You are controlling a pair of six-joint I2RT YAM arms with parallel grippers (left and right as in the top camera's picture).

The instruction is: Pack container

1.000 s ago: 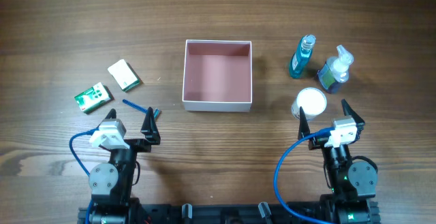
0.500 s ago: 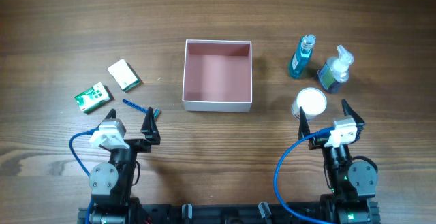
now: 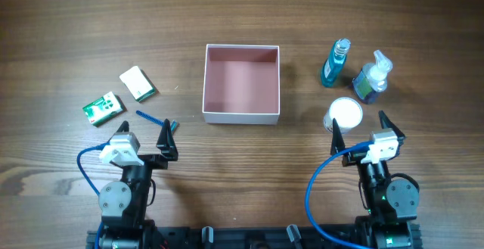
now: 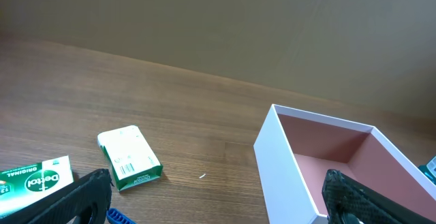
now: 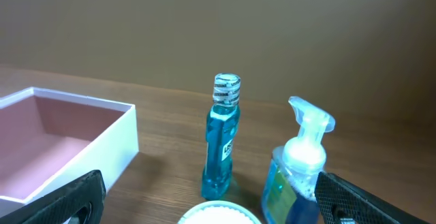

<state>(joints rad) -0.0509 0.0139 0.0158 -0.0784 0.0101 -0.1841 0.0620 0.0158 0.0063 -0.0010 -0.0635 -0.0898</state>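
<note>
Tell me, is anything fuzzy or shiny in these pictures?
Overhead: everything is sharp, in soft even light, with no glare on the container. Left wrist: the dark fingers at the bottom corners are fuzzy. Right wrist: its fingers are fuzzy too, the blue bottle sharp.

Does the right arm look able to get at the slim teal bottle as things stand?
Probably yes: the slim teal plastic bottle stands upright ahead of the open right tool. The round white-lidded jar sits low in between, the clear pump bottle apart beside it.
</note>
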